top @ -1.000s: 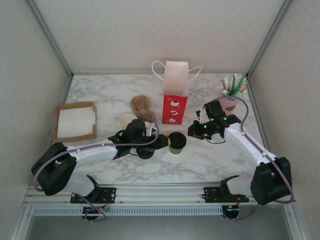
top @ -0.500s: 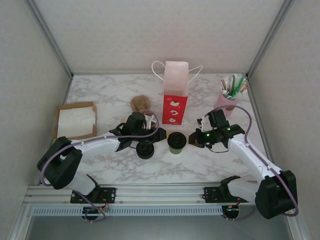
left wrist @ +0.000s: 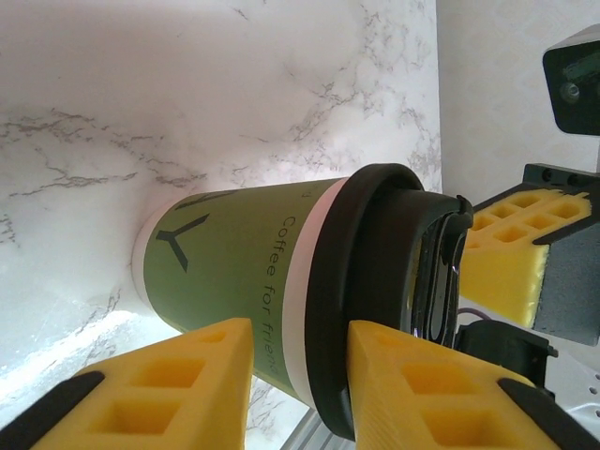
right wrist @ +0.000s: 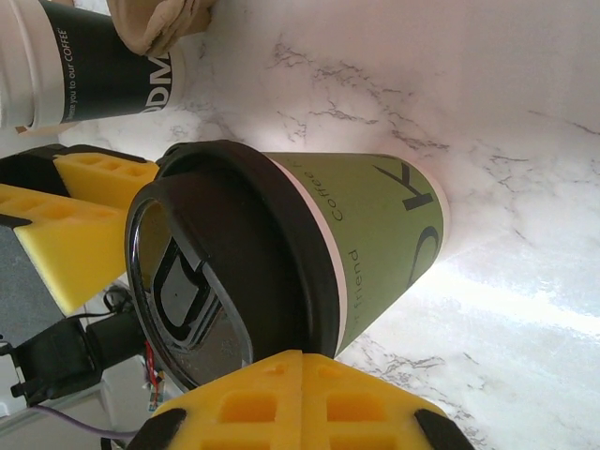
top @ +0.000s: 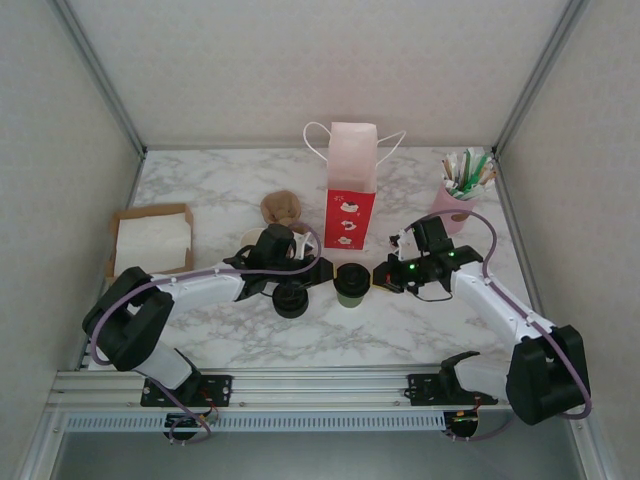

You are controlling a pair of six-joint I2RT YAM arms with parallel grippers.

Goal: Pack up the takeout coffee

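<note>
left gripper (left wrist: pixel 298 370) beside takeout coffee (left wrist: pixel 253 253), grip unclear | right gripper (right wrist: pixel 302 398) sitting shut, empty | cup looking light, crushable: gripping gently just under black lid (right wrist: pixel 216 262) likely safest

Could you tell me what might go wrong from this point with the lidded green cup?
1. The takeout coffee stands upright between the left pincer and right pincer, which flank it closely; an uneven push might tip it.
2. The right pincer's jaws are shut beside the black lid; a nudge there could loosen it.
3. The red paper bag stands just behind the cup; a swinging arm may knock it over.
</note>
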